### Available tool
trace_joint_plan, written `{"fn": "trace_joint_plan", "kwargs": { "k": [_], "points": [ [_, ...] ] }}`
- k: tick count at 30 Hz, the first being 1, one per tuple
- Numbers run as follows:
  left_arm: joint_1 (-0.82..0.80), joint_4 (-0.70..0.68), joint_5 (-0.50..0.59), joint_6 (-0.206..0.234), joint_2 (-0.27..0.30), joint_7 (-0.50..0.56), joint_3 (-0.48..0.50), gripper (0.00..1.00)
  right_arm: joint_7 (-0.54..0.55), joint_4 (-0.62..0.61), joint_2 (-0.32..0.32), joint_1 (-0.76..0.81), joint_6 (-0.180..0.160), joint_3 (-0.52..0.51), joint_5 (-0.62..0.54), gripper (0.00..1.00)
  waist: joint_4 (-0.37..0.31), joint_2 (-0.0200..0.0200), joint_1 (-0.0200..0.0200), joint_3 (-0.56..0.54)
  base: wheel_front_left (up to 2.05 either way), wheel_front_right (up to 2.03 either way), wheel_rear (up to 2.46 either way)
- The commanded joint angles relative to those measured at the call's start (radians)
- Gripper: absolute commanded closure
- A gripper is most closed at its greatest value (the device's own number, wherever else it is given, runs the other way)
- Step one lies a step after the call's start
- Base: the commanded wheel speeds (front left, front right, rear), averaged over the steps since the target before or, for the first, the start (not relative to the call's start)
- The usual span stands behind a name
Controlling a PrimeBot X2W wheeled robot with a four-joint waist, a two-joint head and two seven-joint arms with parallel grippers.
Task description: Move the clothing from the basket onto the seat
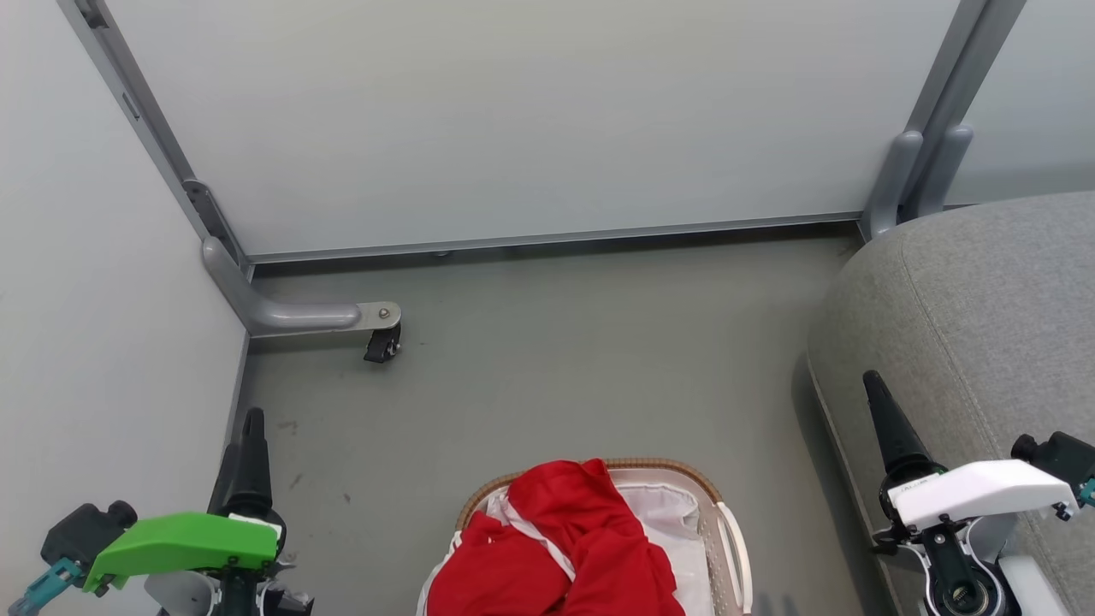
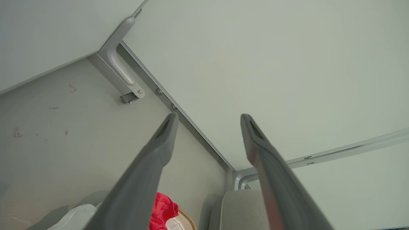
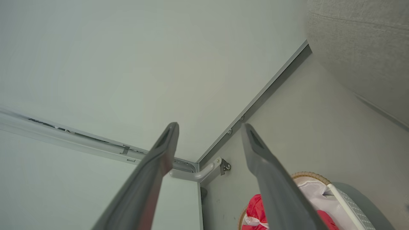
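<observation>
The red clothing point(image 1: 556, 547) lies heaped in the cream basket point(image 1: 667, 466) at the bottom centre of the head view, spilling over its near-left side. The grey seat point(image 1: 984, 325) fills the right edge, just right of the basket. My left gripper point(image 1: 251, 419) hovers open to the basket's left, above the floor. My right gripper point(image 1: 873, 381) is open over the seat's front edge. In the left wrist view the open left gripper point(image 2: 208, 116) holds nothing, with the clothing point(image 2: 163, 207) and seat point(image 2: 243, 207) below. In the right wrist view the right gripper point(image 3: 210, 125) is open, with the clothing point(image 3: 255, 207) and basket point(image 3: 310, 175) at the lower right.
Pale partition panels wall off the far side and left. A grey foot with a black caster point(image 1: 381, 329) juts onto the floor point(image 1: 556, 359) at the left corner; another post point(image 1: 907, 180) stands by the seat. A white liner point(image 1: 667, 513) lines the basket.
</observation>
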Motion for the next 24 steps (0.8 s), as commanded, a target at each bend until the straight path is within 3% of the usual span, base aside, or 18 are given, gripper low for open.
{"fn": "trace_joint_plan", "kwargs": {
  "k": [1,14,24],
  "points": [
    [-0.025,-0.010,0.049,-0.002,0.015,-0.013,-0.005,0.00,-0.013,-0.016,-0.015,-0.032,0.000,0.009,-0.043,0.00,0.000,-0.0001,0.0000,0.001,0.00,0.00,0.00],
    [-0.033,0.023,0.269,-0.002,0.033,-0.060,-0.048,0.00,-0.059,-0.011,-0.028,-0.054,0.000,0.040,-0.244,0.00,-0.001,-0.0001,0.0000,0.004,0.00,0.00,0.00],
    [-0.032,0.033,0.425,0.025,0.045,-0.091,-0.069,0.00,-0.092,0.000,-0.036,-0.074,0.000,0.057,-0.389,0.00,-0.003,-0.0001,0.0000,0.009,0.00,0.00,0.00]
  ]
}}
